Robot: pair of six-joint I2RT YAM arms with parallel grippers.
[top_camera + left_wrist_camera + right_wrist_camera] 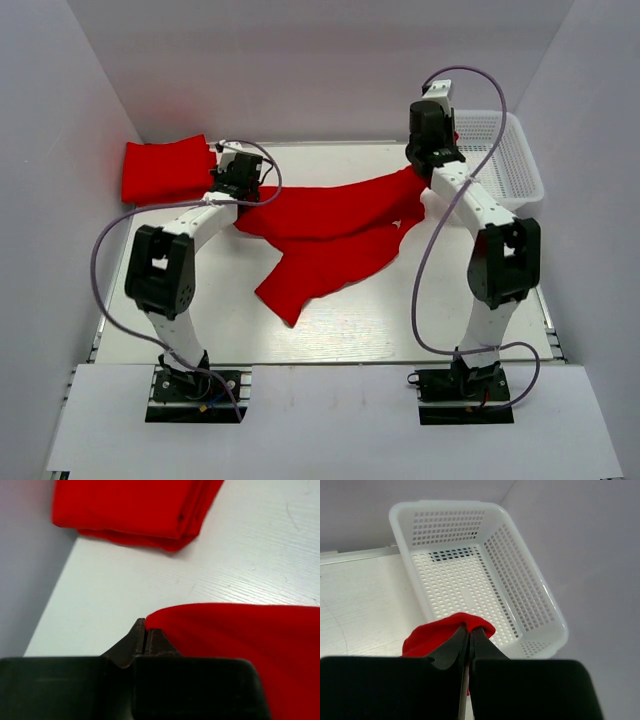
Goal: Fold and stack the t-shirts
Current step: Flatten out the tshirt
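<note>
The left gripper [144, 630] is pinched shut on one end of a red shirt [330, 235], and the right gripper [469, 630] is pinched shut on the other end, near a white basket [445, 510]. The shirt stretches between them across the table [400, 320], one part trailing toward the arm bases. A folded shirt [165, 170] lies far left, beyond the left gripper.

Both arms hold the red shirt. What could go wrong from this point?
The left gripper and right gripper each pinch only a small tip of the shirt, so it may slip out under pull. The shirt lies creased and twisted between them, so a fold may come out uneven. The folded stack sits near the left gripper; a sideways move might disturb it.
</note>
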